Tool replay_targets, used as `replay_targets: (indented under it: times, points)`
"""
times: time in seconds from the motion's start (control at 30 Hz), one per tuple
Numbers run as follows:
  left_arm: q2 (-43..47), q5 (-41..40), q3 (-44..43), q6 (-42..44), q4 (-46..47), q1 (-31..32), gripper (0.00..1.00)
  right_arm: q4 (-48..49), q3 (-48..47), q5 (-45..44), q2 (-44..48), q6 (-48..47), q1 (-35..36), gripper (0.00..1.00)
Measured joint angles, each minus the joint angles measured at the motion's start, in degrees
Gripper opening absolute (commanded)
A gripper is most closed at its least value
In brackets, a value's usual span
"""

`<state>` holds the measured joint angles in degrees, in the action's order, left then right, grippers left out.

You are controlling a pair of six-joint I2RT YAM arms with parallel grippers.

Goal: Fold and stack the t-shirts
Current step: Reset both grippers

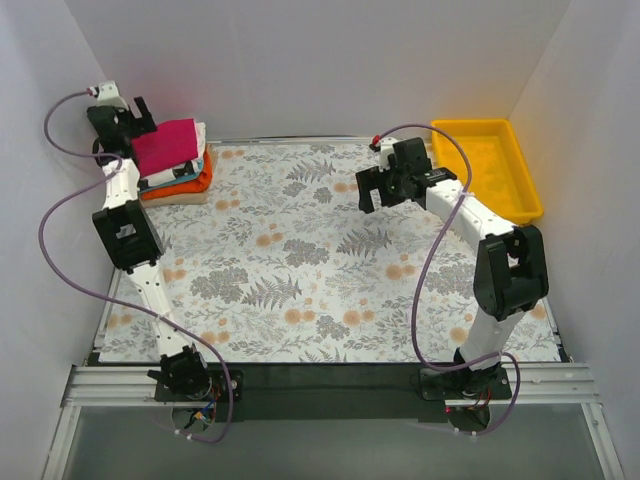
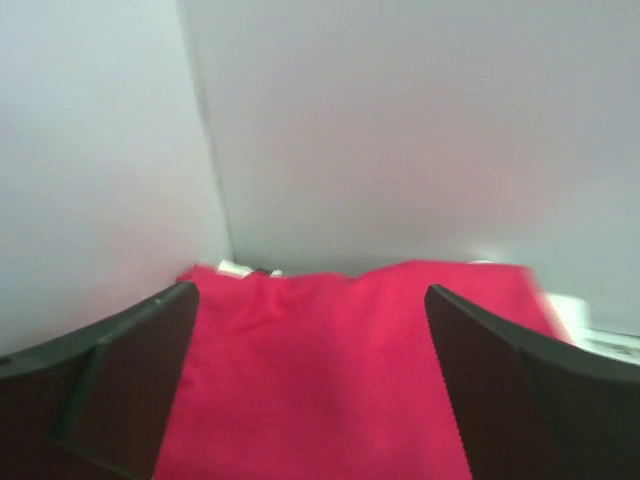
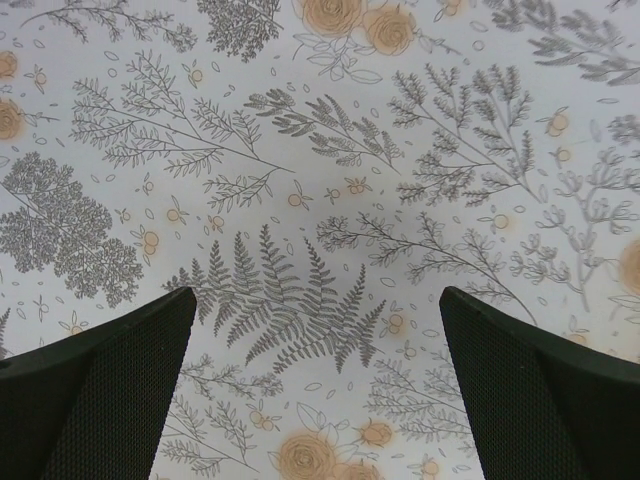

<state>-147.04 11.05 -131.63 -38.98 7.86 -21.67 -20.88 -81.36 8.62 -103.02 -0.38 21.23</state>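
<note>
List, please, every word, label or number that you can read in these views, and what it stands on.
None can be read.
The dark print on the white t-shirt under the magenta-red t-shirt is too blurred to read.
The yellow tray and floral table cover show no lettering.

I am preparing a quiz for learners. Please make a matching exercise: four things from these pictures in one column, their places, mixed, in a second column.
1. magenta-red cloth t-shirt
2. yellow plastic tray
3. left gripper
4. right gripper

a. far right corner
b. above the bare floral table cover
c. top of the shirt stack, far left
d. just over red cloth

Pairs: 1-c, 2-a, 3-d, 4-b.
</note>
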Motion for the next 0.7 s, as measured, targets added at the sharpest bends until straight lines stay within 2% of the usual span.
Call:
replay_targets:
  times: [0.23, 0.37, 0.47, 0.53, 0.7]
  points:
    - [22.18, 5.99, 2.19, -0.50, -18.21, 5.03, 0.97, -2.73, -0.15, -4.59, 10.75, -5.62, -0.59, 0.98]
    - [35.32, 9.97, 5.97, -1.60, -28.94, 9.62, 0.98, -4.39, 1.40, -4.90, 17.68, -7.41, -3.82, 0.99]
    - [44.11, 13.86, 15.26, -3.08, -34.29, 11.54, 0.98, -6.03, 4.09, -5.03, 21.42, -8.09, -6.43, 0.98]
    - [49.00, 15.19, 24.70, -3.63, -36.63, 11.67, 0.98, -6.51, 7.41, -4.74, 23.63, -8.52, -7.76, 0.98]
    - [55.04, 14.51, 46.58, -4.20, -42.29, 12.96, 0.98, -9.99, 17.70, -2.23, 27.78, -9.33, -8.26, 0.98]
